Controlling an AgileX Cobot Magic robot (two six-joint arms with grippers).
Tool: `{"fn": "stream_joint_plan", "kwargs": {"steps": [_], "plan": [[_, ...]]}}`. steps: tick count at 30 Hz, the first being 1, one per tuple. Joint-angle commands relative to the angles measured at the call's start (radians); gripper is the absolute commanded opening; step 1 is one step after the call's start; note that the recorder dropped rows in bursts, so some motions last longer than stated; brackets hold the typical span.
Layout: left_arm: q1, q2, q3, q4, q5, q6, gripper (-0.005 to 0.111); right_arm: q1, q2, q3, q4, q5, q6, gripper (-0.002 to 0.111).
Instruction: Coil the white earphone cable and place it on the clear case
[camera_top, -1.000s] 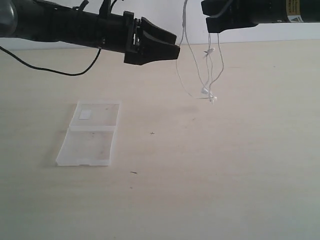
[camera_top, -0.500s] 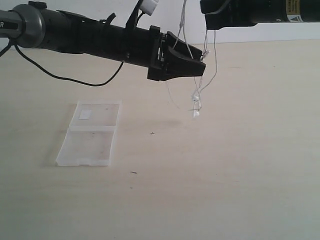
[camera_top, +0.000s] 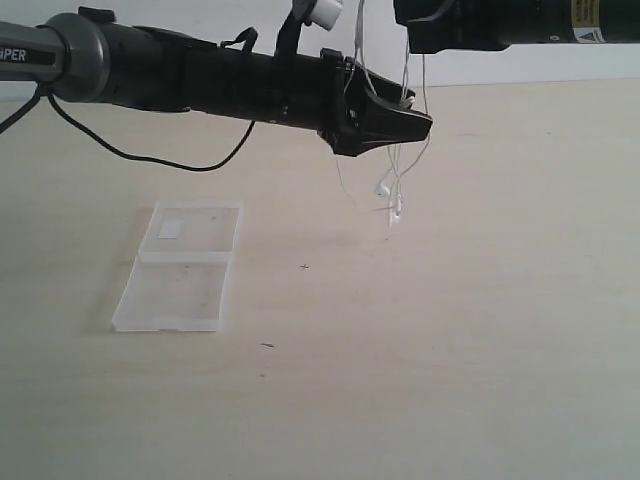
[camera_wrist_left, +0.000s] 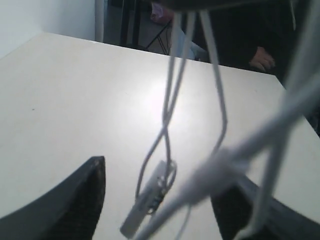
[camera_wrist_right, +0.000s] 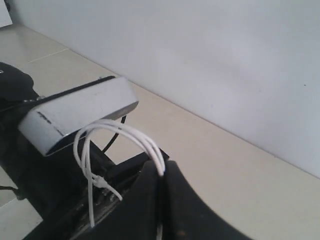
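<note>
Limp, featherlight cable (camera_top: 397, 210) dangles pinched in the right gripper (camera_wrist_right: 161, 175), case (camera_top: 180, 290) at its eight o'clock; the spread left gripper (camera_top: 412, 115) should take the strands just below.

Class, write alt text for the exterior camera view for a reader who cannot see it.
A thin white earphone cable hangs in loops from the right gripper, above a pale table, with the open left gripper around its strands. A clear case lies open on the table at left, apart from the cable.
</note>
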Motion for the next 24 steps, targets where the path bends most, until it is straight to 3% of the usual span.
{"fn": "stream_joint_plan", "kwargs": {"steps": [1, 14, 24], "plan": [[-0.016, 0.003, 0.002, -0.045, -0.026, 0.022, 0.060, 0.001, -0.008, -0.009, 0.014, -0.032, 0.007, 0.000], [-0.074, 0.008, 0.002, -0.034, -0.032, 0.029, 0.060, 0.001, -0.008, -0.009, 0.041, -0.045, 0.007, 0.000], [-0.074, 0.008, 0.002, -0.026, -0.041, 0.029, 0.057, 0.001, -0.008, -0.009, 0.041, -0.028, 0.005, 0.000]]}}
